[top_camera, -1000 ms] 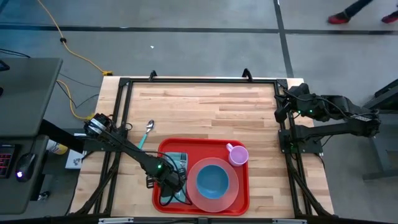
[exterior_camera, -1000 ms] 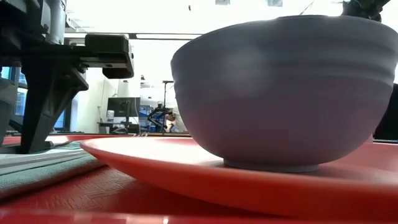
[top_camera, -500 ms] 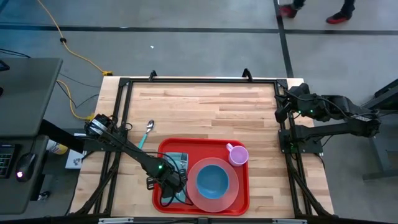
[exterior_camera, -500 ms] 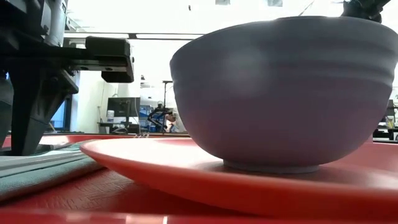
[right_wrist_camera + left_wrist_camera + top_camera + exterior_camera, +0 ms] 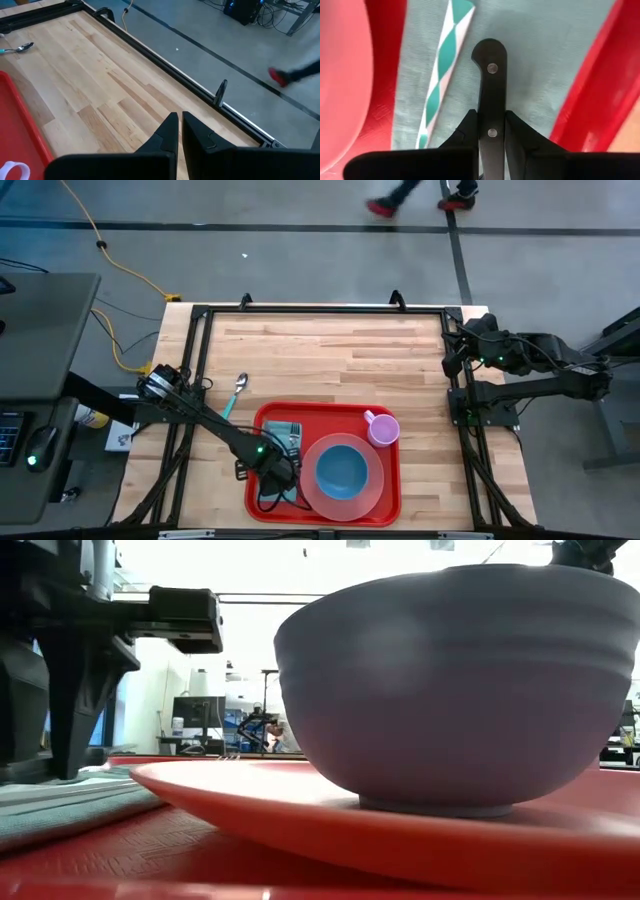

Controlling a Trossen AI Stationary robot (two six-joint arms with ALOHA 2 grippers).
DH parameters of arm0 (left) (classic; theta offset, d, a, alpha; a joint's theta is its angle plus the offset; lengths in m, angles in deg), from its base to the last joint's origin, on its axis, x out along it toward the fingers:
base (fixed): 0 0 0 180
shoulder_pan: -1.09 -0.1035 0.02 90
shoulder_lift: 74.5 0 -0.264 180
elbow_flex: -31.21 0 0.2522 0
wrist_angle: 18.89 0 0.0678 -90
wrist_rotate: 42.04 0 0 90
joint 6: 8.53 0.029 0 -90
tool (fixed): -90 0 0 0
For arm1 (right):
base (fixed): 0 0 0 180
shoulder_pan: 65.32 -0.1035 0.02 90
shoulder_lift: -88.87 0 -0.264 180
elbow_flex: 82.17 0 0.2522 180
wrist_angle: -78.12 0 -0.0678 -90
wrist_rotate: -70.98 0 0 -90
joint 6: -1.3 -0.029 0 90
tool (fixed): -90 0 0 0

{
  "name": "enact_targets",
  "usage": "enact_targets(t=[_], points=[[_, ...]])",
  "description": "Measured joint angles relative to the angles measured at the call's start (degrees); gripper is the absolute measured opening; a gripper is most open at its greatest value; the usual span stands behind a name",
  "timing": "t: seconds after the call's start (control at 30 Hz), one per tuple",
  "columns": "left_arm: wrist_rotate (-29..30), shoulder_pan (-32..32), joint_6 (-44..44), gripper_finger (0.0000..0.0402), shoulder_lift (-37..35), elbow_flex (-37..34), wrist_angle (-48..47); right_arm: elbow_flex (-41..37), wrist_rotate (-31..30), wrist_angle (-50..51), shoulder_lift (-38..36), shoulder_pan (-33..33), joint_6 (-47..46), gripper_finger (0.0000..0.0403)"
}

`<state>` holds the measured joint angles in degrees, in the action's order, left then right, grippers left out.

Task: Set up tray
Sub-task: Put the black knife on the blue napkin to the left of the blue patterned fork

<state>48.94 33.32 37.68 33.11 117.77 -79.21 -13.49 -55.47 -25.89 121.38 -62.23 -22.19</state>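
Your left hand (image 5: pixel 491 131) is down inside the tray (image 5: pixel 392 498), at its left end, with both fingers (image 5: pixel 462 132) pressed against a black riveted handle (image 5: pixel 490 75), most likely a knife's; the handle lies on a pale green napkin (image 5: pixel 540 55), and a teal-and-white patterned fork handle lies on the same cloth just beside it; the blade is hidden from you under the hand; in the high view the left hand (image 5: pixel 266 463) sits at the end of the arm that reaches in diagonally from the table's left edge; the red tray rests on the near middle of the wooden table (image 5: pixel 330 355), its near rim close to the table's near edge; within it, right of the napkin (image 5: pixel 284 435), a round pink plate (image 5: pixel 372 490) carries a blue bowl (image 5: pixel 341 469), and a small pink cup (image 5: pixel 382 428) stands at the tray's far right corner, just beyond the plate; the low view is filled by the bowl (image 5: pixel 460 680) on the plate (image 5: pixel 260 805), with the left arm dark at its left; a spoon (image 5: pixel 238 387) with a teal handle lies on the bare wood, just past the tray's far left corner; your right hand (image 5: pixel 177 131) waits at the table's far right corner, well apart from the tray, its fingers closed together on nothing; someone's feet in red shoes (image 5: pixel 381 207) show on the floor beyond the table
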Motion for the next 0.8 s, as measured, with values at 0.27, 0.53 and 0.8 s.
enact_targets(t=[0.27, 0.53, 0.8], points=[[-1.9, 0.0, 0.0, 0.0075, 0.0, 0.3, -0.2, 0.0, 0.0, 0.0, 0.0, 0.0, 0.6, 0.0], [-3.4, 0.5, 3.2, 0.0075, -0.1, 2.0, -0.5, 0.0, 0.0, 0.0, 0.0, 0.0, 0.6, 0.0], [-6.5, 1.7, 7.5, 0.0075, -0.1, 2.6, -3.5, 0.0, 0.0, 0.0, 0.0, 0.0, 1.5, 0.0]])
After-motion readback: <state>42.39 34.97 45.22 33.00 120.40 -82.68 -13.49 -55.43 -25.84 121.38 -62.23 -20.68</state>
